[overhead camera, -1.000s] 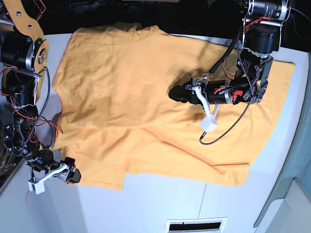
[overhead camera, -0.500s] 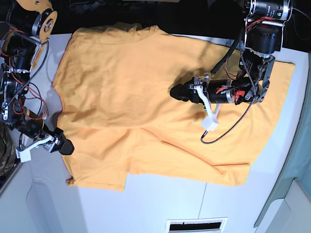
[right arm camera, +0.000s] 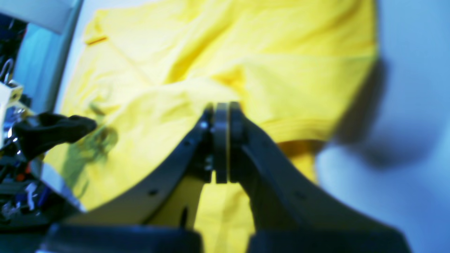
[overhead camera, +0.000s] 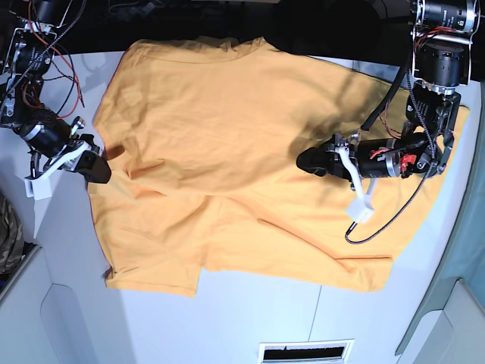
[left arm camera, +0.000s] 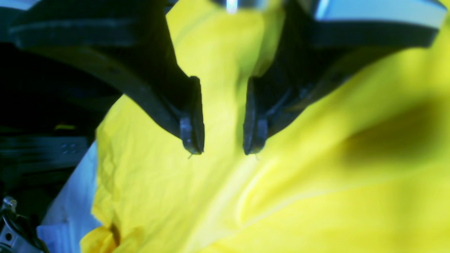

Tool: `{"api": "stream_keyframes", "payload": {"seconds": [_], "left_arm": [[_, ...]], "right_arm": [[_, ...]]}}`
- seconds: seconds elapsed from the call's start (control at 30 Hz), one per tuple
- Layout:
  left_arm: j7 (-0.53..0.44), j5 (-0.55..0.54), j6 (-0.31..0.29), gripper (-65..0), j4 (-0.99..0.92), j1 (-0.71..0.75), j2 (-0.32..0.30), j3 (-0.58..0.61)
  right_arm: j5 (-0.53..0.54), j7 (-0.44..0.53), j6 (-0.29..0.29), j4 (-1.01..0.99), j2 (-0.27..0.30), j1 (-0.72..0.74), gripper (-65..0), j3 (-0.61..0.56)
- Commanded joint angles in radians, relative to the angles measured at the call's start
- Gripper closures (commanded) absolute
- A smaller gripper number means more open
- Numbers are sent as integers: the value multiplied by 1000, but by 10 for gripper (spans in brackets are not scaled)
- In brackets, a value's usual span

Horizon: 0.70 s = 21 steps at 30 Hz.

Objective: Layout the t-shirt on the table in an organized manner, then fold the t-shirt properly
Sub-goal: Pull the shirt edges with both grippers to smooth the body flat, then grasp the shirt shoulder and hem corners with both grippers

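The orange-yellow t-shirt (overhead camera: 227, 152) lies spread plain side up on the white table (overhead camera: 250, 318), with creases across its middle. My left gripper (overhead camera: 303, 161) is moving above the shirt's right half. In the left wrist view (left arm camera: 221, 151) its jaws stand a little apart, with the shirt (left arm camera: 316, 193) under and between them. My right gripper (overhead camera: 97, 167) is at the shirt's left edge. In the right wrist view (right arm camera: 220, 105) its jaws are shut, tips over the shirt (right arm camera: 246, 52). I cannot tell whether cloth is nipped.
A camouflage cloth (overhead camera: 7, 235) lies off the table's left side. A slotted vent (overhead camera: 307, 353) sits at the front edge. A black cable with a white block (overhead camera: 358, 208) hangs from the left arm over the shirt. A grey-teal panel (overhead camera: 462, 303) stands at the right.
My right gripper moved up along the shirt's left edge, from the lower corner to mid-height. My left gripper moved right, and the shirt's upper part shifted right with it.
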Motion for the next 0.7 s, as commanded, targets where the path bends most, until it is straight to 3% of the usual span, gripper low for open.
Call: {"api": "stream_keyframes", "payload": {"seconds": [0.0, 0.33, 0.57, 0.67], "left_arm": [[-12, -30, -9, -209, 29, -21, -20, -5], [-94, 38, -9, -209, 8, -17, -193, -7], [-90, 34, -9, -209, -70, 23, -256, -7], [-58, -43, -9, -209, -67, 51, -250, -7]], "right_arm": [[23, 3, 13, 17, 1, 5, 0, -12], [-192, 6, 10, -48, 10, -49, 0, -298], [-260, 163, 6, -232, 116, -37, 0, -317], [-259, 199, 6, -325, 166, 10, 0, -317]]}}
